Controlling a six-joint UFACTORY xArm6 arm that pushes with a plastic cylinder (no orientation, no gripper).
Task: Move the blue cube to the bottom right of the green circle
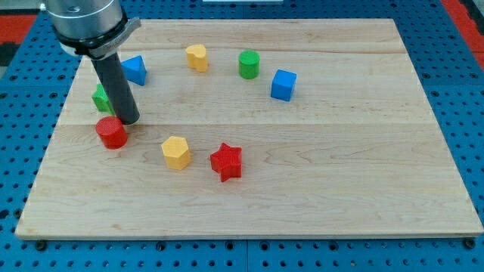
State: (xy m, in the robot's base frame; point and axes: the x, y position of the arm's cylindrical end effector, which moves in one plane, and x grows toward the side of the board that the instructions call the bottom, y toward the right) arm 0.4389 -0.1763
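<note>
The blue cube (283, 85) sits on the wooden board (340, 166), just to the lower right of the green circle (249, 64), a short green cylinder near the view's top. The two are apart by a small gap. My tip (127, 120) is at the view's left, far from both. It stands just above and to the right of a red cylinder (112, 132) and beside a green block (101, 98) that my rod partly hides.
A blue triangular block (135, 69) lies right of my rod near the top left. A yellow heart-like block (197, 57) sits left of the green circle. A yellow hexagon (176, 152) and a red star (226, 161) lie mid-board.
</note>
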